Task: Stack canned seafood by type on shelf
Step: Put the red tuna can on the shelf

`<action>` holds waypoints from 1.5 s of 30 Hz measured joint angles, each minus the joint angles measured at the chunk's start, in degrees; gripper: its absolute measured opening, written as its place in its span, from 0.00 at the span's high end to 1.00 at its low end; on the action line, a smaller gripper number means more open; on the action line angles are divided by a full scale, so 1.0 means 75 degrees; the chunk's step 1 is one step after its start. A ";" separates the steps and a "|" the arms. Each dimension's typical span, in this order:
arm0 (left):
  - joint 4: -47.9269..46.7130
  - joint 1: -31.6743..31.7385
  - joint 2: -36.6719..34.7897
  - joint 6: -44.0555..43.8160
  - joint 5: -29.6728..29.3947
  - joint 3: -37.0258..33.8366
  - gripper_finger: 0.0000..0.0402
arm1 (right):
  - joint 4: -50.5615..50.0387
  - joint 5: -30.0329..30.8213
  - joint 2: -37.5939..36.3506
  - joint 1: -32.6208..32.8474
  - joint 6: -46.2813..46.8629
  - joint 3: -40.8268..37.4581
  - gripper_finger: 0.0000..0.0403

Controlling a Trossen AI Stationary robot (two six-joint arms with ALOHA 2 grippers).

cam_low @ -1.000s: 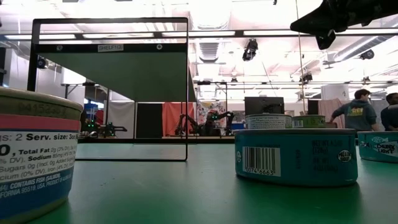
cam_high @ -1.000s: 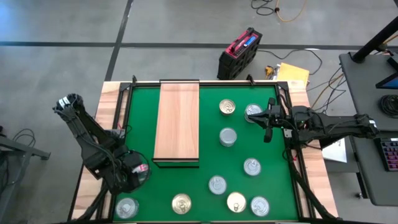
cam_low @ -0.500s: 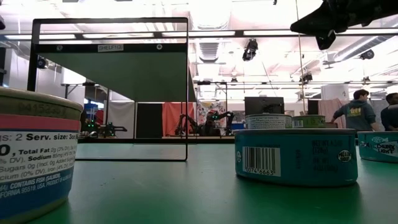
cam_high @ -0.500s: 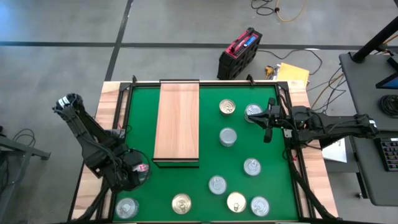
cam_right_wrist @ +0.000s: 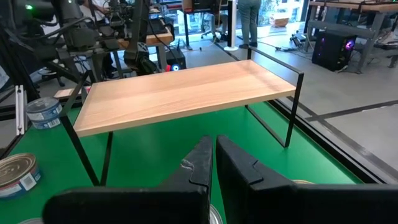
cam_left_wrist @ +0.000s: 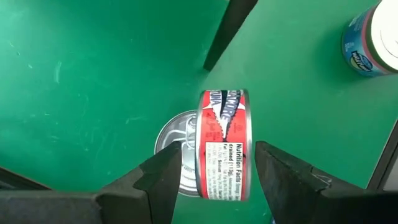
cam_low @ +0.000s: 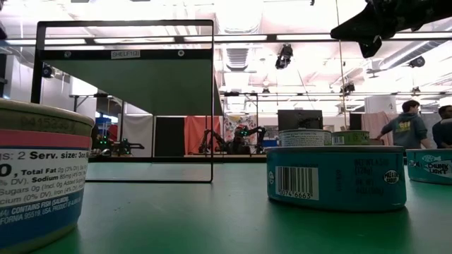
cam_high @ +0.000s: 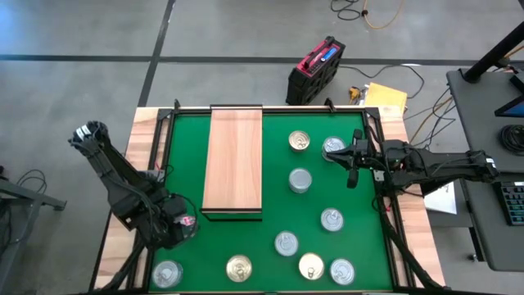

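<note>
At lower left of the high view, the left gripper (cam_left_wrist: 214, 168) holds a red-labelled can (cam_left_wrist: 224, 144) on edge between its fingers, above the green mat (cam_high: 246, 238). The shelf (cam_high: 234, 159) stands just to its upper right. The right gripper (cam_high: 352, 157), fingers pressed together and empty, hovers at centre right beside a silver-lidded can (cam_high: 332, 147).

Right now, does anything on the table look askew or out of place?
Yes: the red-labelled can in the left gripper is held on edge, lid sideways, above the green mat, while every other can lies flat. The shelf holds none yet.

Robotics lab: other robot arms (cam_low: 236, 137), workbenches (cam_right_wrist: 348, 6).
</note>
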 joint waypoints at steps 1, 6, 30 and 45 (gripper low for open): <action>0.0139 0.0017 -0.0060 -0.0003 0.0045 -0.0103 0.53 | 0.0000 0.0000 0.0000 0.0003 0.0000 0.0000 0.97; 0.0424 0.0024 -0.0163 -0.0009 0.0130 -0.0340 0.53 | 0.0002 0.0000 0.0000 0.0002 -0.0001 -0.0002 0.97; 0.0975 0.0031 -0.0079 -0.0020 0.0135 -0.0732 0.53 | 0.0006 0.0000 0.0003 0.0000 -0.0029 -0.0003 0.97; 0.1731 0.0033 -0.0079 -0.0050 0.0269 -0.1319 0.54 | 0.0000 0.0000 0.0003 0.0003 -0.0026 -0.0003 0.97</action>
